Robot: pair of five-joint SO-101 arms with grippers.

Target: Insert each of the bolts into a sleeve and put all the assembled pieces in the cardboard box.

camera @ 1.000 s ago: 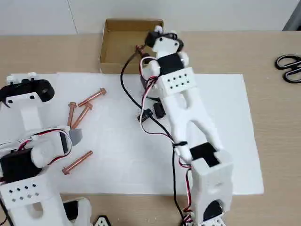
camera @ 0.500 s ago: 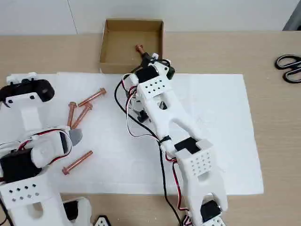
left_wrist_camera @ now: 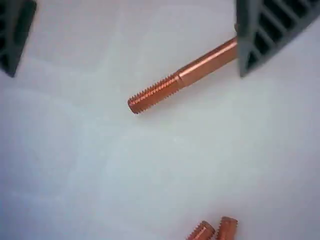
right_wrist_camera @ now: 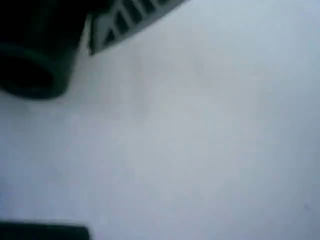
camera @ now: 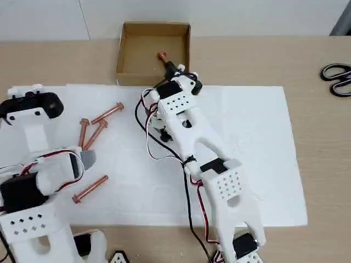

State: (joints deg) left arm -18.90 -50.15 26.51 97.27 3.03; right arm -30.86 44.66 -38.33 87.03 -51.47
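Observation:
The cardboard box [camera: 131, 60] stands at the back of the table. In it lies a copper bolt in a black sleeve [camera: 166, 61], leaning on the near right wall. Several bare copper bolts [camera: 96, 133] lie on the white sheet [camera: 247, 131] at the left. My left gripper [camera: 85, 159] [left_wrist_camera: 135, 30] hangs open over one bolt [camera: 90, 189] [left_wrist_camera: 175, 84], whose shank runs under one finger [left_wrist_camera: 270, 35]. My right gripper [camera: 160, 127] is low over the sheet just in front of the box, open, with a black sleeve [right_wrist_camera: 31, 60] beside its finger [right_wrist_camera: 135, 20].
Scissors [camera: 337, 76] lie on the bare table at the far right. The right arm and its cables [camera: 164, 156] cross the middle of the sheet. The sheet's right half is bare.
The right arm has drawn back from over the box down to the sheet, and the sleeved bolt now lies in the box. The left arm has not moved.

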